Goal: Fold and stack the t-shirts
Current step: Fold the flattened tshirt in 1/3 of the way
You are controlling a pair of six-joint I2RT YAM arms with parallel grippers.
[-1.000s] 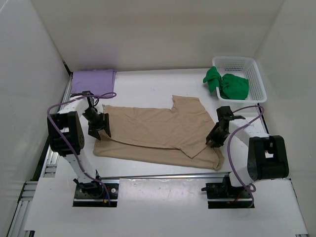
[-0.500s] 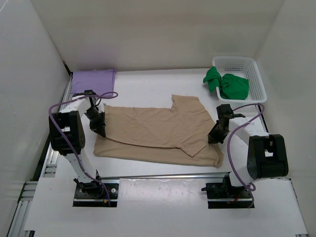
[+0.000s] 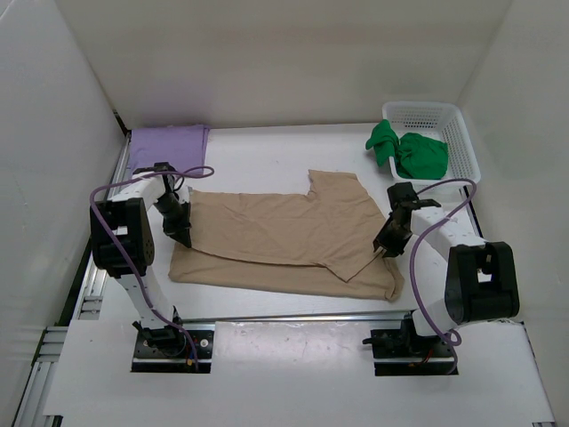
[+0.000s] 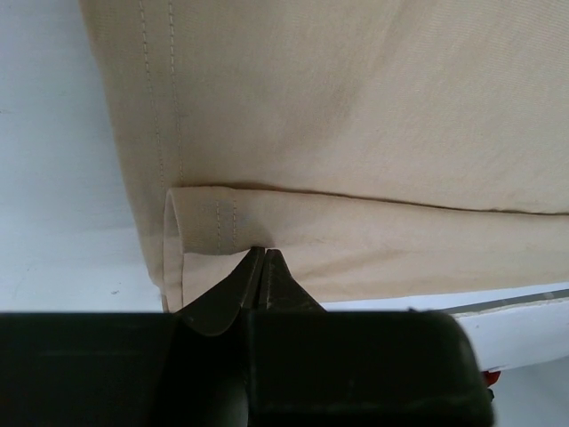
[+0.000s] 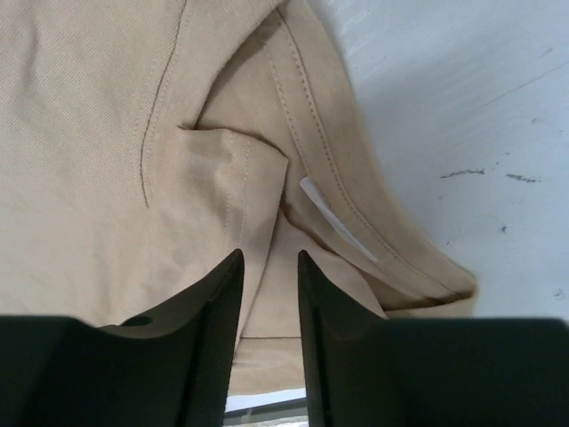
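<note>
One t-shirt tag, right wrist only

white table with tan shirt, lavender shirt, basket

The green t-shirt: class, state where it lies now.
In the top view the green t-shirt lies bunched at the far right, partly inside the white basket and spilling over its left rim, beyond the tan t-shirt.

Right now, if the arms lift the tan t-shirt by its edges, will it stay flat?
Probably not: the tan t-shirt lies wrinkled, so likely floppy. It curls up at the left gripper, suggesting thin, light cloth that would sag.
</note>
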